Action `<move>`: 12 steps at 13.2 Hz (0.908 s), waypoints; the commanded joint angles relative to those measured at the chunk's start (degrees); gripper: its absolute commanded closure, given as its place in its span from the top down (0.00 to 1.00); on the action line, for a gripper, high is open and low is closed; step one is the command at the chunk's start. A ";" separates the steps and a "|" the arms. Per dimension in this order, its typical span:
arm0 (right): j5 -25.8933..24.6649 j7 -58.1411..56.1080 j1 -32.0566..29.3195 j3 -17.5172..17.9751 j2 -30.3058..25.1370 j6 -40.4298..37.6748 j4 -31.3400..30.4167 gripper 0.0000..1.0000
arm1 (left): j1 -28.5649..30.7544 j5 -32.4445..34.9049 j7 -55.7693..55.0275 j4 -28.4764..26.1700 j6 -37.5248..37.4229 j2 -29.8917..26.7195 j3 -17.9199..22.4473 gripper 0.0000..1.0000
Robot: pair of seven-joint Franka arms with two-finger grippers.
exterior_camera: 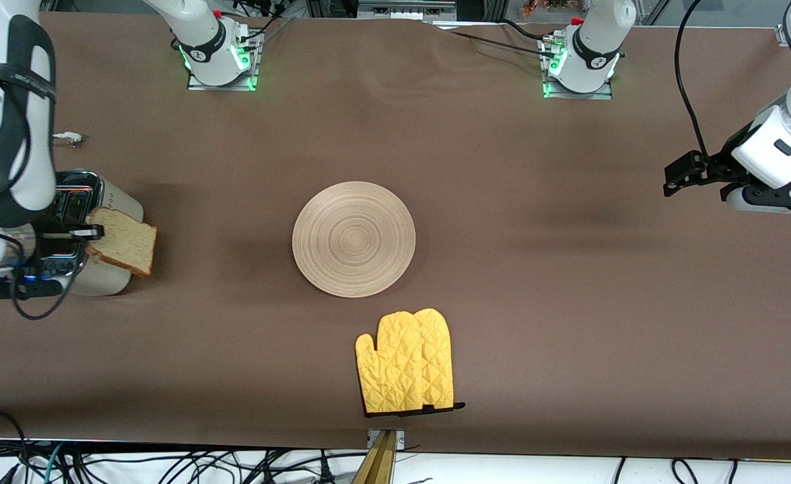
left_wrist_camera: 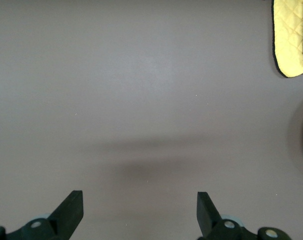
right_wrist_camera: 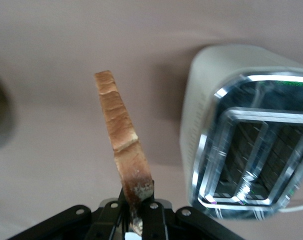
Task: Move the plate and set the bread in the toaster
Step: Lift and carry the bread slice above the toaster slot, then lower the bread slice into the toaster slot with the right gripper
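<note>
The tabletop [exterior_camera: 543,282] is seen bare around the plate [exterior_camera: 354,238], with the toaster [exterior_camera: 96,222] toward the right arm's end. Just beside the toaster's slots, the bread [exterior_camera: 124,250] is held on edge, clamped by the right end effector [exterior_camera: 86,233]. The left end effector [left_wrist_camera: 140,210] is held wide open and waits, well apart from the plate.

The plate [exterior_camera: 354,238] looked like pale wood, matt, with fine ring grooves. The toaster [right_wrist_camera: 241,130] had a mirror-bright chrome top and smooth, matt cream sides. The bread [right_wrist_camera: 122,137] showed a rough, porous crumb and a darker, crackled crust. The oven mitt [exterior_camera: 407,361] was yellow quilted cloth. The table [exterior_camera: 570,302] wore a matt brown covering, slightly rippled.
</note>
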 commanded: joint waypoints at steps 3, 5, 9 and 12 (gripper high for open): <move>-8.12 -0.72 0.24 -1.84 -3.33 -2.66 -0.19 0.00 | -0.01 -0.32 0.14 0.98 -0.79 0.29 -0.19 1.00; -10.24 -1.42 0.24 -4.55 -3.33 -2.58 -0.19 0.00 | 0.08 -0.32 0.14 0.98 -0.79 0.29 -0.19 1.00; -10.33 -5.29 -0.28 -8.25 -2.63 -1.00 -0.27 0.00 | 0.08 -0.32 0.14 0.98 -0.79 0.29 -0.19 1.00; -10.24 -5.65 -0.99 -8.25 -1.31 -0.03 -0.45 0.00 | 0.08 -0.32 0.14 0.98 -0.79 0.29 -0.19 1.00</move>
